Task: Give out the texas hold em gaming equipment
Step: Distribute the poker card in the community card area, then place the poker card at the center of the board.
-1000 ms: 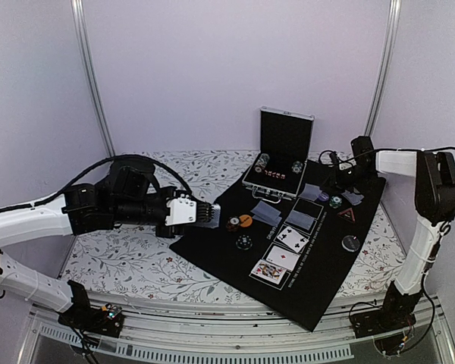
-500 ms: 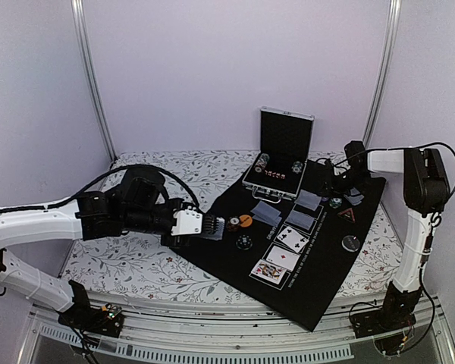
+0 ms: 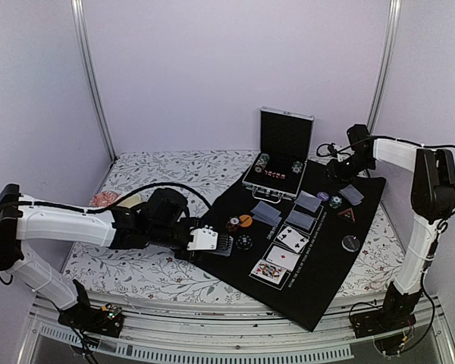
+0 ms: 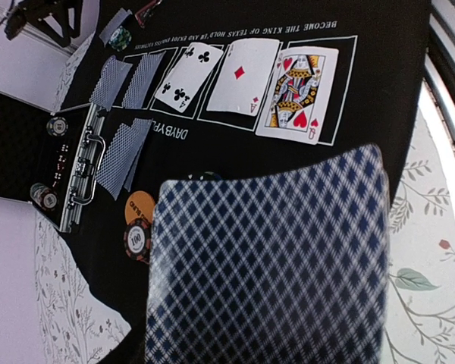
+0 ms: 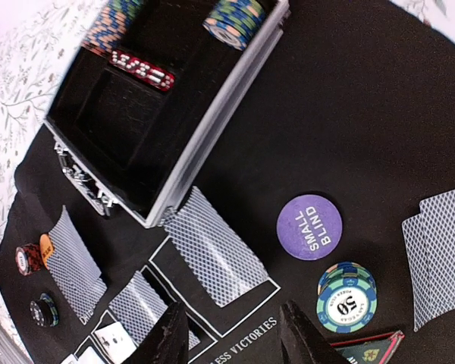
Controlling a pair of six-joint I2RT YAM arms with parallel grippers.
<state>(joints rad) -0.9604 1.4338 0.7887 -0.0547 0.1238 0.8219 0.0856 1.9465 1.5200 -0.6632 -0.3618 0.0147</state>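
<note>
Left end effector [image 3: 211, 243] is clenched on the deck of cards [image 4: 265, 265]. The deck's blue-diamond back fills the lower middle of the left wrist view, and it hangs low over the near-left edge of the black mat [image 3: 318, 280] on the flowery bench [image 3: 136, 265].

Past the deck on the mat there's a row of three face-up cards: a club card [image 4: 186, 76], ace of diamonds [image 4: 243, 76] and queen of hearts [image 4: 299, 87]. A few face-down cards [image 4: 125, 148] lie beyond them. An orange disc [image 4: 139, 207] sits touching a striped chip marked 100 [image 4: 137, 241], near the deck's corner.

Right end effector [image 5: 233, 330] is released, fingers spread with nothing between them, up over the far right of the mat near the open case [image 5: 136, 114]. Under it are the purple SMALL BLIND disc [image 5: 309, 227] and, just beside that, a stack of chips marked 50 [image 5: 346, 297].
</note>
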